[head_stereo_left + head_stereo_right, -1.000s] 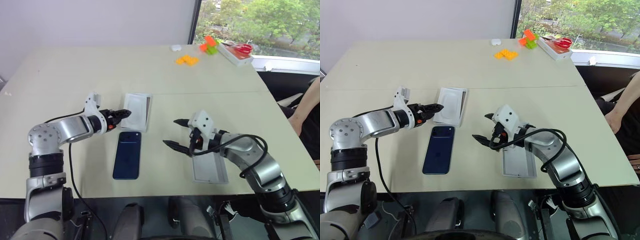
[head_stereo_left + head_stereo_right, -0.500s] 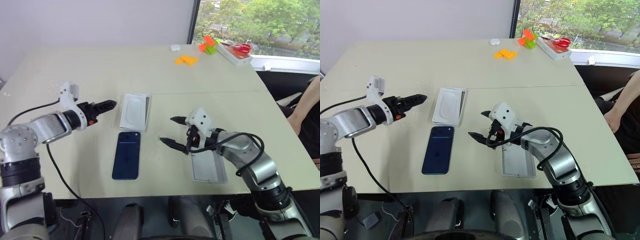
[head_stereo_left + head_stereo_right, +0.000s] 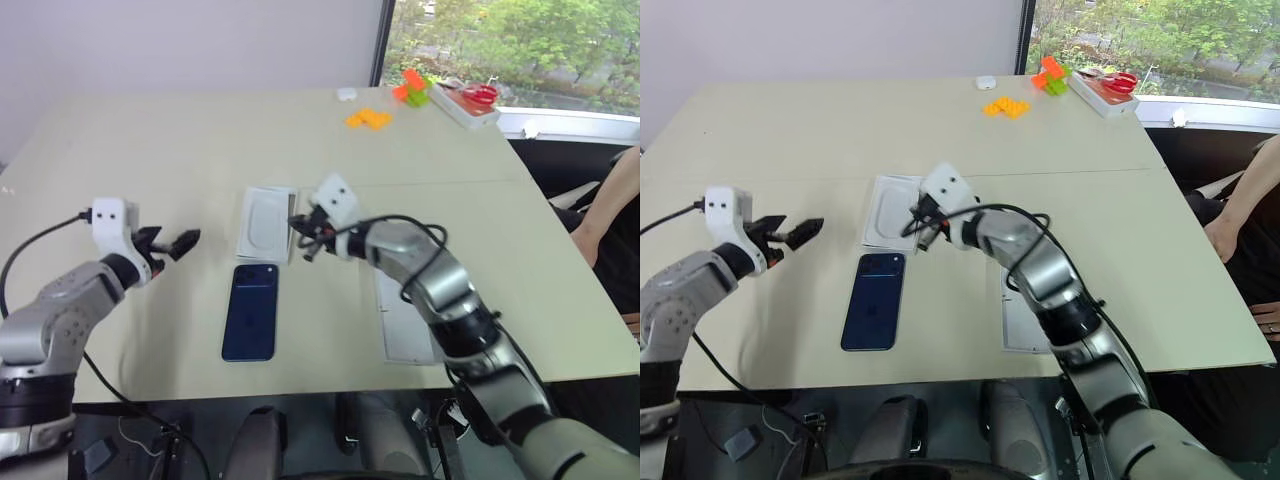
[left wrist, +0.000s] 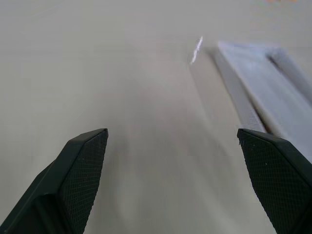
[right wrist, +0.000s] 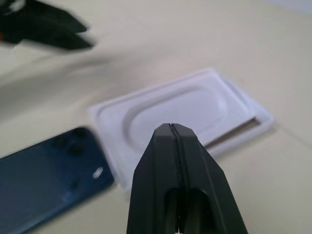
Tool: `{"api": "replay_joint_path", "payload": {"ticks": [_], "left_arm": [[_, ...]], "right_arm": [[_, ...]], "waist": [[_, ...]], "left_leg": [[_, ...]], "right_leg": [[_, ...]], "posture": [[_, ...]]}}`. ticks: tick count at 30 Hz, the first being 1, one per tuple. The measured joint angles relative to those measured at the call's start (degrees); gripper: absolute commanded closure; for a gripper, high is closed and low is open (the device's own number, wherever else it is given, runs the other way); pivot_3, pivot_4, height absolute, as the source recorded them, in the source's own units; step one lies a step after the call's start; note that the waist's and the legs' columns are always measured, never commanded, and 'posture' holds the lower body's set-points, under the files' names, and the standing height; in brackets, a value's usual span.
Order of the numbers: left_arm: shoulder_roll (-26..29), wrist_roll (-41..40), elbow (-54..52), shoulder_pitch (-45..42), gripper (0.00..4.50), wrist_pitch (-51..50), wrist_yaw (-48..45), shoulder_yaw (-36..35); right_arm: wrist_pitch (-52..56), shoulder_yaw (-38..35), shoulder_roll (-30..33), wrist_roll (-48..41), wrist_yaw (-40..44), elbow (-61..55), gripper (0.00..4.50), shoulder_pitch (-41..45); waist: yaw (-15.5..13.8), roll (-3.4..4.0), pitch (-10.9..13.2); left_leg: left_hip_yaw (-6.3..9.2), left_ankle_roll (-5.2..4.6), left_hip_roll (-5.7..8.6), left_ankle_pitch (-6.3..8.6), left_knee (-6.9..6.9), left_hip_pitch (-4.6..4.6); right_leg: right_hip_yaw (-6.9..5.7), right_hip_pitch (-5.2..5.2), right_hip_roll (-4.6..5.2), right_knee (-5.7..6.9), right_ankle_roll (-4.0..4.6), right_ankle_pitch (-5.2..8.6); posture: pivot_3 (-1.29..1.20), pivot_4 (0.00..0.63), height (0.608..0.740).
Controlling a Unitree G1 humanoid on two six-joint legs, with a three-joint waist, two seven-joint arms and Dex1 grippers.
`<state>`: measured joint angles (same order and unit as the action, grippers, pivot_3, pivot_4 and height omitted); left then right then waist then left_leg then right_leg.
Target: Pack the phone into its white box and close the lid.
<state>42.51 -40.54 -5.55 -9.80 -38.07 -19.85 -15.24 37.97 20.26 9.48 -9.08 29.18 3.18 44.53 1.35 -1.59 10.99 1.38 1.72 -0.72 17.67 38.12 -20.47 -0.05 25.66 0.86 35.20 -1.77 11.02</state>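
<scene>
The dark blue phone [image 3: 250, 310] lies flat near the table's front edge, its camera cluster at the far end. Just beyond it sits the white box [image 3: 296, 218], mostly covered by a white insert [image 3: 263, 222] with an oval hollow; a brownish strip of the box's inside [image 5: 238, 130] shows beside the insert. The lid [image 3: 404, 325] lies pale side up to the right, partly behind my right arm. My right gripper [image 3: 298, 228] is shut and empty, hovering at the insert's near right corner. My left gripper [image 3: 176, 241] is open, left of the box, pointing toward it.
Orange blocks [image 3: 371, 119], green and orange blocks [image 3: 416, 88] and a white tray [image 3: 468, 106] holding something red sit at the far right corner. A small white object [image 3: 347, 94] lies near them. A person's arm [image 3: 612, 212] shows at the right edge.
My right gripper swung left from above the lid to the insert's near corner and shut. My left gripper drew back leftward from the box and rolled, staying open.
</scene>
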Motion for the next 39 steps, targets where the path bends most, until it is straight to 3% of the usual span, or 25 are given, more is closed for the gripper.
{"api": "replay_joint_path", "payload": {"ticks": [8, 14, 23, 39], "left_arm": [[0.3, 2.6, -2.9, 6.3, 0.0, 2.6, -6.9, -4.0], [-1.1, 2.6, -7.1, 9.9, 0.0, 2.5, -8.3, -5.3], [-2.4, 2.8, -8.5, 9.9, 0.0, 2.2, -8.5, -6.1], [-3.7, 4.7, -6.3, 6.5, 0.0, 2.0, -10.0, -5.7]], "right_arm": [[-4.7, 3.1, -11.3, 7.3, -3.1, 25.5, 4.46, 13.1], [-3.9, 2.9, -14.0, 11.2, -6.5, 36.5, 4.46, 15.6], [-0.2, 1.9, -13.7, 14.7, -9.6, 37.0, 4.46, 16.6], [11.2, 1.7, -11.3, 18.4, -9.6, 22.0, 4.46, 11.6]], "waist": [[-0.2, 0.02, 0.0], [-0.2, 0.01, 0.0], [-0.1, 0.02, 0.0], [-0.1, 0.02, 0.0]], "left_leg": [[0.05, 0.0, -0.14, 0.0, -0.06, -0.24], [0.09, 0.01, 0.13, -0.01, 0.03, -0.91], [0.18, 0.0, 0.16, -0.01, 0.04, -0.86], [0.2, 0.0, 0.18, -0.01, 0.09, -0.89]], "right_leg": [[0.01, 0.26, 0.1, 0.01, -0.07, -0.14], [-0.04, 0.95, 0.59, 0.13, -0.11, -0.19], [-0.14, 0.88, 0.6, 0.2, -0.1, -0.2], [-0.18, 0.88, 0.59, 0.23, -0.1, -0.2]], "posture": [[0.0, 0.15, 0.732], [0.0, 0.15, 0.732], [0.0, 0.15, 0.732], [0.0, 0.15, 0.732]]}}
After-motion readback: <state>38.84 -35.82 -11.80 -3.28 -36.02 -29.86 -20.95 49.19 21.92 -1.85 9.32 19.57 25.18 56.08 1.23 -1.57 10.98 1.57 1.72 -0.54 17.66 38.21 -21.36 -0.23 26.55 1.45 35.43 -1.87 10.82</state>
